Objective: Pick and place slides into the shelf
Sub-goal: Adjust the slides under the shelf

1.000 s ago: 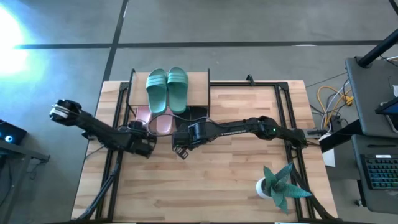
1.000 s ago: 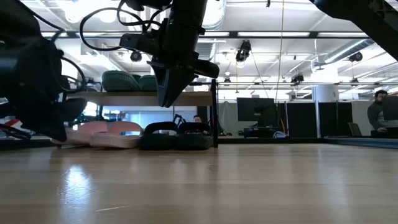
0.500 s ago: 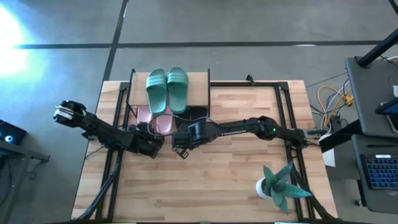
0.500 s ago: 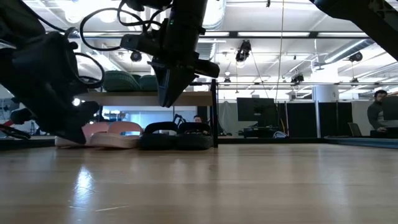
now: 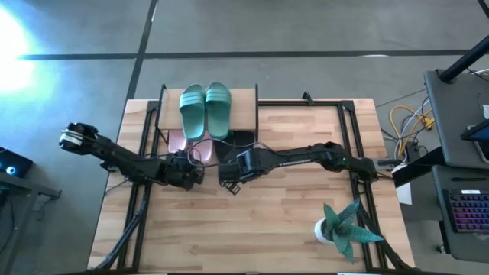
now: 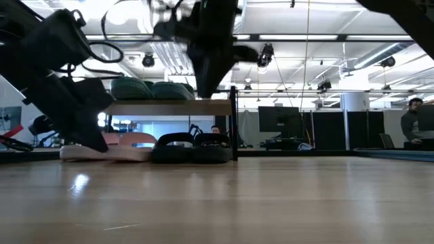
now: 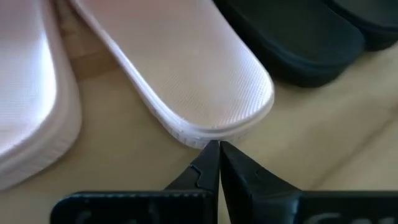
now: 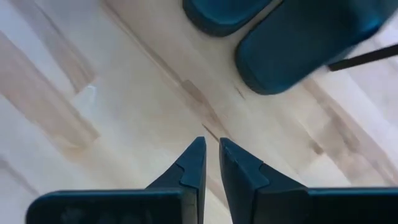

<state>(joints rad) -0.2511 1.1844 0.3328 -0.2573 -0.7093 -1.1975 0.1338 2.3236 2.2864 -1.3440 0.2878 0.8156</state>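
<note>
Both grippers have their jaws pressed nearly together, holding nothing. Six slides sit at the shelf (image 5: 246, 103): two green slides (image 5: 205, 108) on its top board, two pale pink slides (image 7: 186, 68) and two black slides (image 7: 298, 37) underneath on the table (image 5: 290, 221). Reaching low from the left, the left gripper (image 7: 217, 152) has its tips at one pink slide's rim. Stretched across from the right, the right gripper (image 8: 210, 152) hovers just before the black pair. One potted plant (image 5: 344, 229) stands well apart.
</note>
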